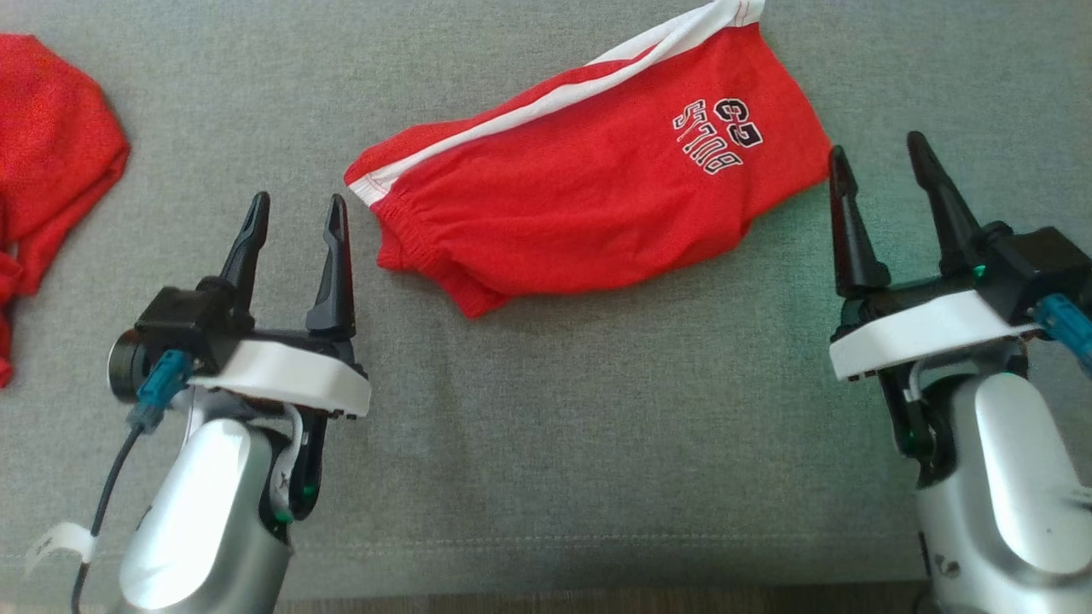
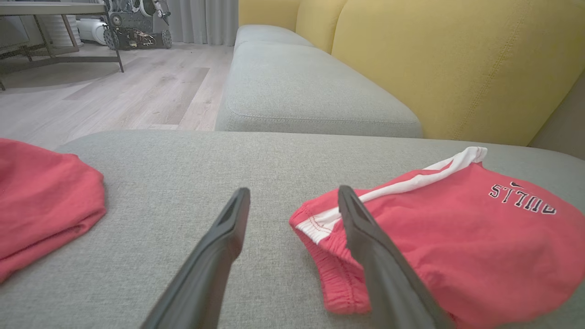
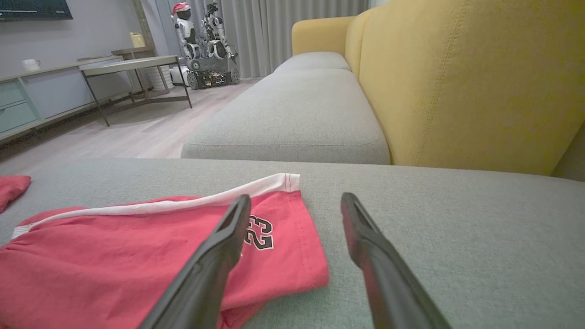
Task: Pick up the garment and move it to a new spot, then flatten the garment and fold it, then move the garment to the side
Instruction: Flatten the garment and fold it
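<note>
The garment (image 1: pixel 589 179) is a pair of red shorts with a white side stripe and black lettering, lying folded on the grey cushion (image 1: pixel 546 426). Its waistband end points toward my left gripper (image 1: pixel 297 203), which stands open just left of it with nothing between its fingers. My right gripper (image 1: pixel 879 152) is open too, beside the garment's right edge, empty. From the left wrist the garment (image 2: pixel 448 237) lies partly behind my right finger (image 2: pixel 365 237), while my left gripper (image 2: pixel 292 194) hovers over bare cushion. From the right wrist the garment (image 3: pixel 114 256) spreads left of my right gripper (image 3: pixel 295 198).
Another red cloth (image 1: pixel 51 170) lies crumpled at the cushion's far left. A yellow sofa back (image 3: pixel 457 82) rises beyond the cushion, with more grey seats (image 3: pixel 297 119) stretching away. The cushion's front edge (image 1: pixel 546 588) runs just below my arms. A table (image 3: pixel 132 68) stands across the wooden floor.
</note>
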